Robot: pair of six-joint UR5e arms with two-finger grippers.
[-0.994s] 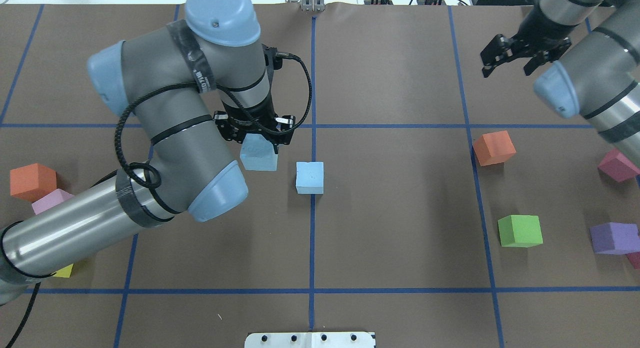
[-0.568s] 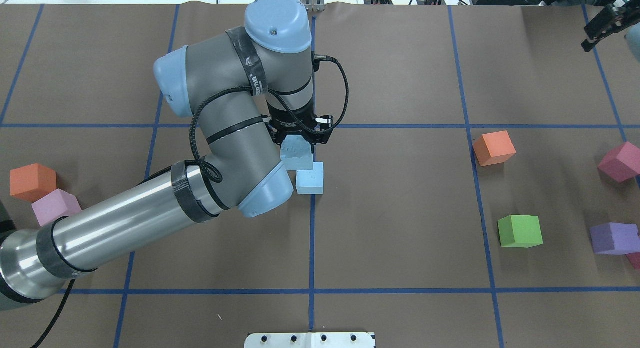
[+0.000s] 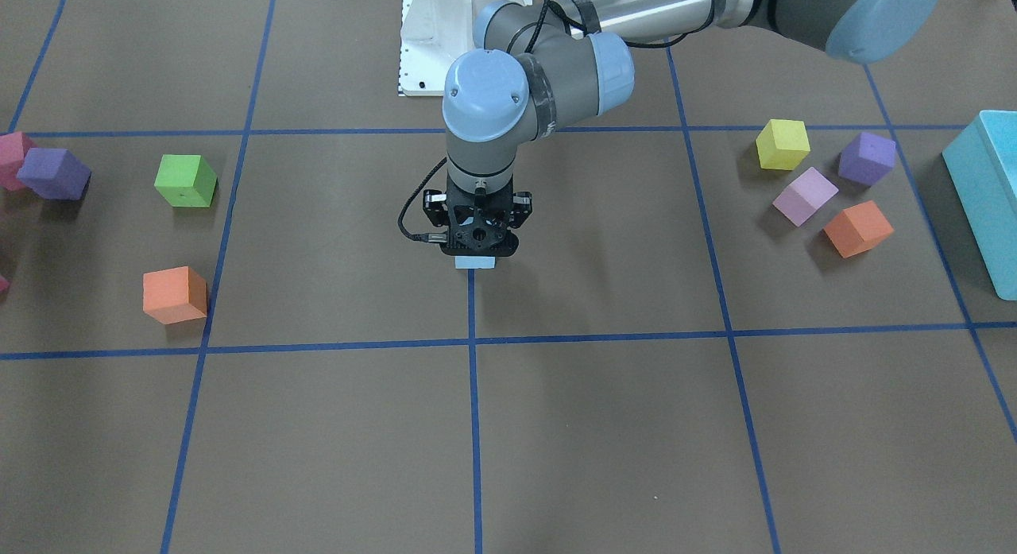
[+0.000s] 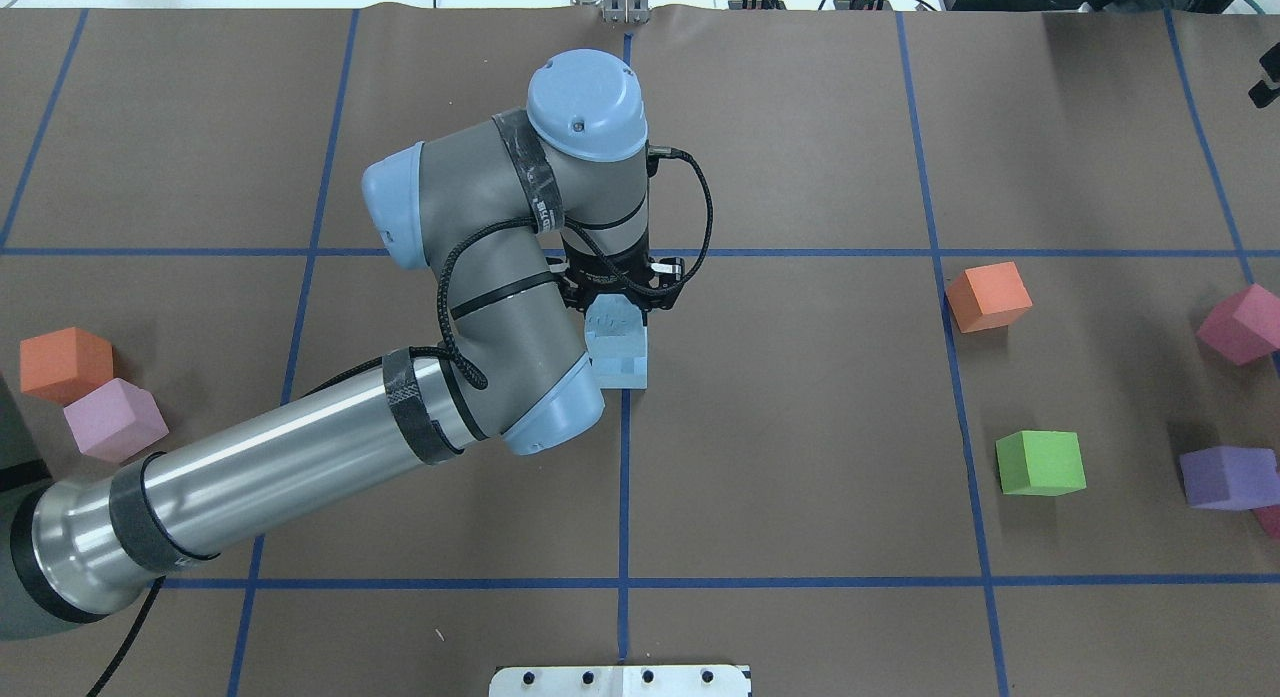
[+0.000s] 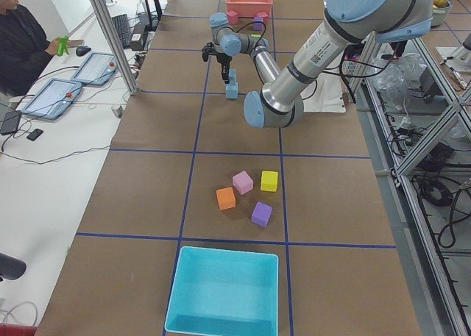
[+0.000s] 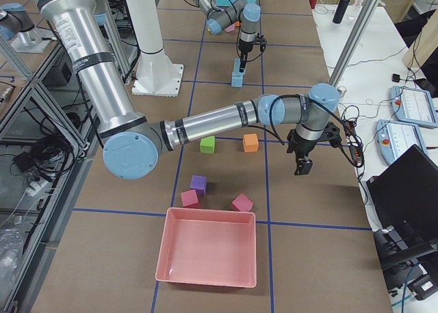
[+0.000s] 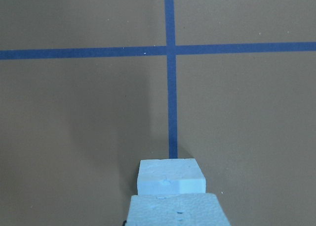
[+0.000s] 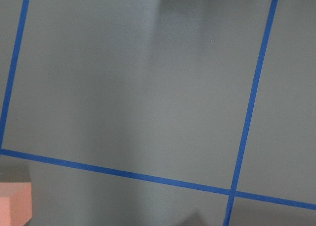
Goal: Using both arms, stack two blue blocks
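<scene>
My left gripper [image 4: 618, 299] is shut on a pale blue block [image 4: 613, 323] and holds it over the second blue block [image 4: 624, 370], which rests on the centre tape line. The held block sits slightly off toward the robot's left and far side; I cannot tell if the two touch. In the left wrist view the held block [image 7: 173, 212] fills the bottom edge, with the resting block [image 7: 171, 176] just beyond it. In the front-facing view the left gripper [image 3: 475, 238] hides all but a sliver of blue [image 3: 475, 263]. The right gripper [image 4: 1266, 85] is a sliver at the far right edge; it is open.
An orange cube [image 4: 988, 295], a green cube [image 4: 1040, 462], a purple cube [image 4: 1228, 475] and a pink cube [image 4: 1240, 324] lie on the right. An orange cube [image 4: 65, 363] and a lilac cube [image 4: 112, 417] lie on the left. A turquoise box [image 3: 985, 196] and a pink tray [image 6: 205, 251] stand at the table ends.
My left arm has carried the blue block rightward, from beside the resting block to over it. My right arm has withdrawn to the far right edge.
</scene>
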